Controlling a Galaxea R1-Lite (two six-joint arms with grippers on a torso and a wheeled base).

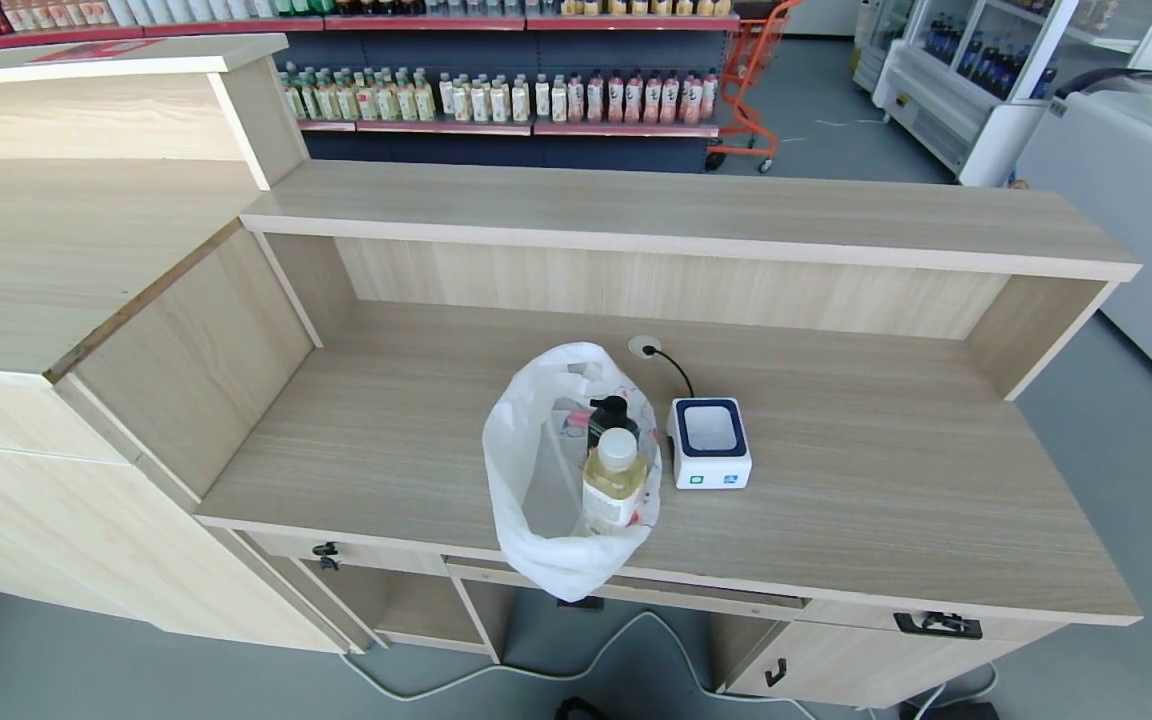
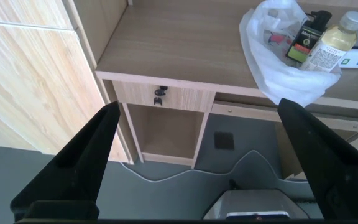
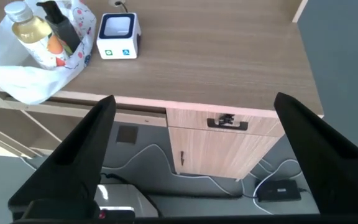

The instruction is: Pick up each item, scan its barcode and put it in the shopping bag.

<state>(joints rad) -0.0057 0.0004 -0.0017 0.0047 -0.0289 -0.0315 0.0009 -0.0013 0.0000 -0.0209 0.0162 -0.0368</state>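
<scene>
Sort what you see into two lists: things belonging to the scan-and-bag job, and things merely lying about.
Job: white plastic shopping bag; clear bottle of yellow drink with white cap, in the bag; dark bottle with black top, in the bag; white box-shaped scanner.
Lying about: shelf rows of drink bottles; white glass-fronted fridge.

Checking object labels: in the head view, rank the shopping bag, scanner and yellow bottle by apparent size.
1. shopping bag
2 and 3. scanner and yellow bottle look about alike, so they are not ranked.
</scene>
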